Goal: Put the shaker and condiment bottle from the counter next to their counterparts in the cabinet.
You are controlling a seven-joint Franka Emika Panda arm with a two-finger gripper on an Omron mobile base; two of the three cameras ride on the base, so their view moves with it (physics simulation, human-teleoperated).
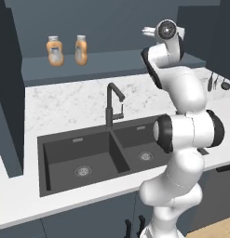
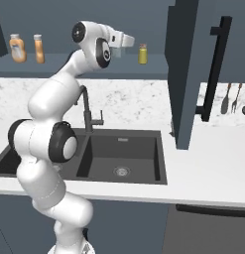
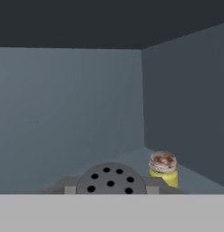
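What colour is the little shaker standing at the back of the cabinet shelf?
Yellow-green, with a pale top speckled brown. The shaker shows best in the hand view.

2 condiment bottles point(image 1: 55, 51) point(image 1: 81, 49) side by side at left end of cabinet shelf point(image 1: 111, 65). Small shaker point(image 2: 143, 53) near shelf's right end, close to back corner. Sink point(image 1: 93, 158) in counter point(image 1: 65, 104) below; faucet point(image 1: 112, 104) behind basins.

I've got bare shelf point(image 2: 153, 69) left of the yellow shaker point(image 3: 164, 169), back wall point(image 3: 68, 113) well behind. The side wall point(image 3: 186, 104) closes in on its right. Two orange bottles point(image 1: 67, 50) stand far left, close together. The open door point(image 2: 191, 69) blocks the right.
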